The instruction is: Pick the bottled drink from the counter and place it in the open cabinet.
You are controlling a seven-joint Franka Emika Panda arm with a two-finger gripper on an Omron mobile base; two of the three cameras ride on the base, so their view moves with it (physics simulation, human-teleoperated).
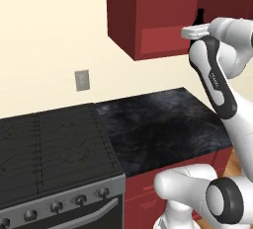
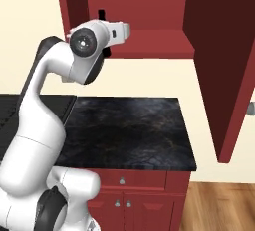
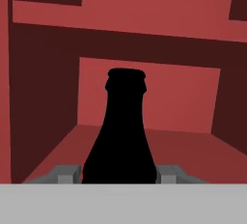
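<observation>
Reaching up into the dark red box-shaped open wall cabinet (image 1: 158,43), the white arm's end effector (image 3: 119,174) is clamped around the small, nearly black bottled drink (image 3: 120,136), its two grey fingertips (image 3: 67,174) pressed against the bottle's body at 9 and 3 o'clock in the hand view. The bottle stands upright between them, its narrow neck and lipped mouth rising toward 12 o'clock against the plain red back wall of the cabinet interior (whether its base touches the shelf floor cannot be told from these views).

From the left base view, the bottle's dark neck (image 1: 200,16) peeks above the wrist at the cabinet's opening, at roughly 2 o'clock in that picture. From the right base view the same dark neck (image 2: 101,16) shows just above the white wrist, near the cabinet's left inner wall, at about 11 o'clock.

Below, the broad black stone tabletop (image 1: 163,124) with grey marbling lies on its dark red base. A black gas stove (image 1: 49,144) with a row of round knobs adjoins the tabletop at its 9 o'clock side in the left base view. The cabinet's red door (image 2: 224,65) hangs swung outward at 3 o'clock in the right base view. A small grey wall outlet (image 1: 82,80) sits on the cream wall above the stove.
</observation>
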